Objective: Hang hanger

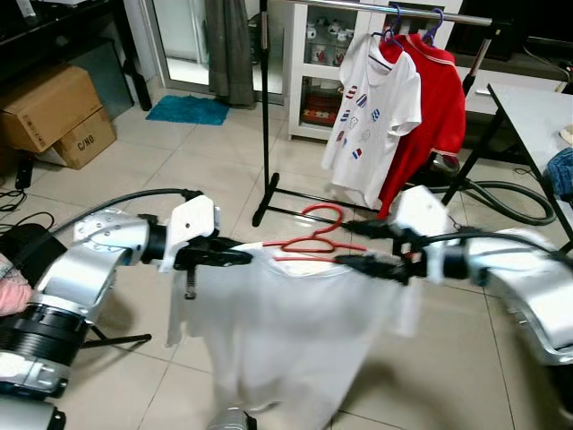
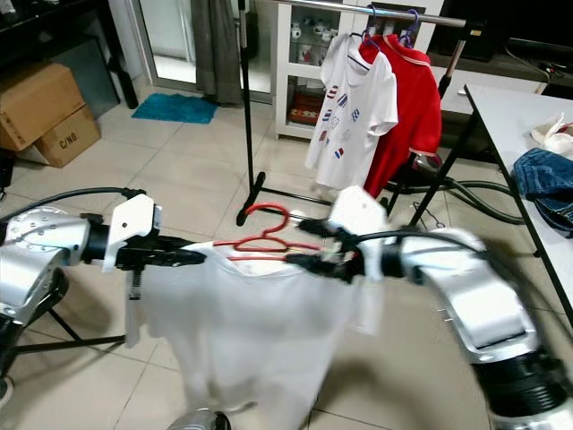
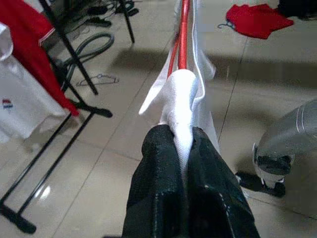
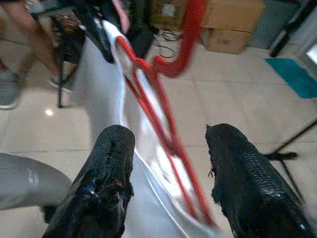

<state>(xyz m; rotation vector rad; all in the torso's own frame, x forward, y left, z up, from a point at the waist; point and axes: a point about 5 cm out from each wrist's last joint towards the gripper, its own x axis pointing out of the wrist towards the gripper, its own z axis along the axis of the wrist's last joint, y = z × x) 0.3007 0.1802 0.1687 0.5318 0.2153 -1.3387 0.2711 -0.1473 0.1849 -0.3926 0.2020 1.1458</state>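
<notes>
Red hanger lies crosswise well short of the rack rail; left gripper pinches its shirt, right gripper spread around it.

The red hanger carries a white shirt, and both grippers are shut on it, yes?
Not both. The left gripper is shut on the white shirt at the red hanger's end, but the right wrist view shows the right gripper open, fingers either side of the hanger.

Hanger with a shirt on it sits between the left hand and right hand. Clothes rack stands behind, two shirts on it. Boxes far left, tabletop right.
</notes>
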